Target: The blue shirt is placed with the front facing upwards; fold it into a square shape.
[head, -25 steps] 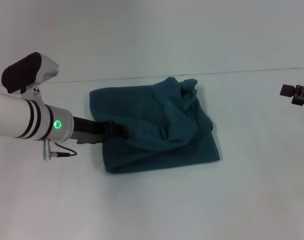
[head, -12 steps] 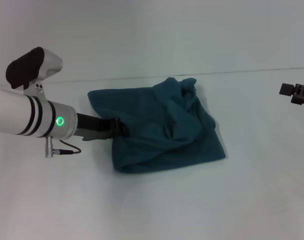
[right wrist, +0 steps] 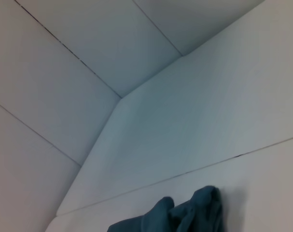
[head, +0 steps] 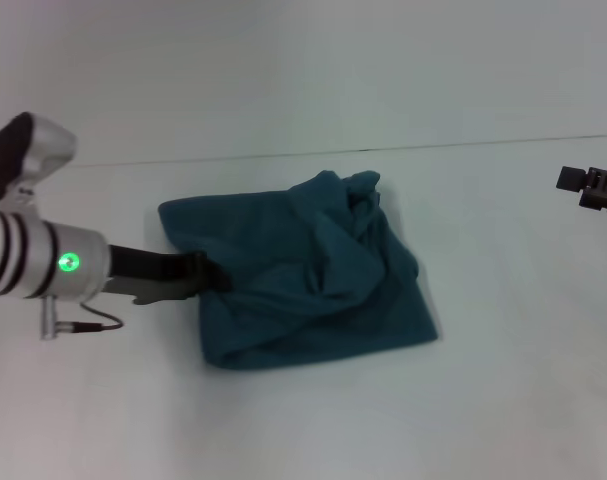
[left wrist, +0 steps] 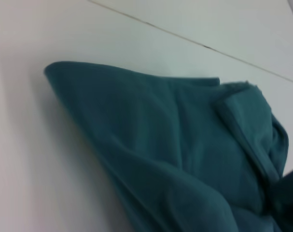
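Tabletop (head: 283, 420): white, matte, with a seam line running across near the far edge.

The blue shirt (head: 303, 280): sits around the middle of the tabletop, a little toward the far edge. It is a rough rectangle in outline, several layers thick. The near and right edges look fairly straight. The far-right corner is not flat: a bunched ridge of cloth stands up there and runs diagonally down into the middle of the stack. No print is showing. My left wrist view shows the far-left corner as a clean point lying flat, with a hemmed band folded over farther along. Judgement: folding is well along, but the shape is not yet a tidy square.

My left arm (head: 33, 265): reaches in low from the left edge of the tabletop.

My left fingers (head: 211, 274): at the shirt's left edge, about midway along it. The dark tips are buried in the cloth. I cannot tell how far apart they stand, but they most likely pinch the cloth rather than just press against it.

My right fingers (head: 591, 190): parked at the right edge of the tabletop, well apart from the shirt. Their opening is also not readable.

Risks from here, as I judge them:
- If I hold only the top layer, any pull drags the whole stack across the smooth tabletop instead of flattening it.
- Nothing pins the right side, so the straight edges could skew.
- The raised ridge may get pressed into a lasting crease if I fold over it.
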`<state>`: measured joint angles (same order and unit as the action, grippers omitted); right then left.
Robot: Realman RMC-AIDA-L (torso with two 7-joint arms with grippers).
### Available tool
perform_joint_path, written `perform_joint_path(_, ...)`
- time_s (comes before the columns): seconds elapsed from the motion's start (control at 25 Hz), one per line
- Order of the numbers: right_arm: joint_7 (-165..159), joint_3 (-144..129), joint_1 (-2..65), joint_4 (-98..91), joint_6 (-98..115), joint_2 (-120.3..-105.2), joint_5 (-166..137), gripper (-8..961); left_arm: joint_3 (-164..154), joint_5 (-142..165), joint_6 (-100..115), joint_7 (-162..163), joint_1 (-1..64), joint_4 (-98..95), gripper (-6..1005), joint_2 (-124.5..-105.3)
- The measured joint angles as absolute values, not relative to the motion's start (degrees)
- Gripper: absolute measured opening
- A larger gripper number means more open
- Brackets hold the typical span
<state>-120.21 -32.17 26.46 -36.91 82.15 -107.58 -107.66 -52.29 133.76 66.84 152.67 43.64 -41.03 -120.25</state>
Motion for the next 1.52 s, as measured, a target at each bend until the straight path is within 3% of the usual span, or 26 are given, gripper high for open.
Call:
perform_joint_path(0.16, -120.23, -32.19, 26.54, -36.57, 81.87, -107.58, -107.66, 915, -50.47, 133.70, 71.29, 152.52, 40.37, -44.29, 200, -119.95)
perform_joint_path(0.44, -120.24, -32.51, 26.69, -36.38, 81.55, -107.52, -107.66, 915, -45.78, 133.69, 76.84, 151.28, 36.14, -46.21, 200, -117.19)
perform_joint_path(0.68, -120.24, -32.66, 26.85, -36.38, 81.39, -107.67, -107.66, 915, -43.79, 134.97, 77.40, 150.69, 36.12, -45.19, 198, -115.31)
perform_joint_path(1.52, -120.37, -32.69, 27.07, -36.38, 81.66, -107.62, -107.66, 915, -41.50, 139.78, 82.81, 151.26, 35.48, -47.60, 256, -114.97)
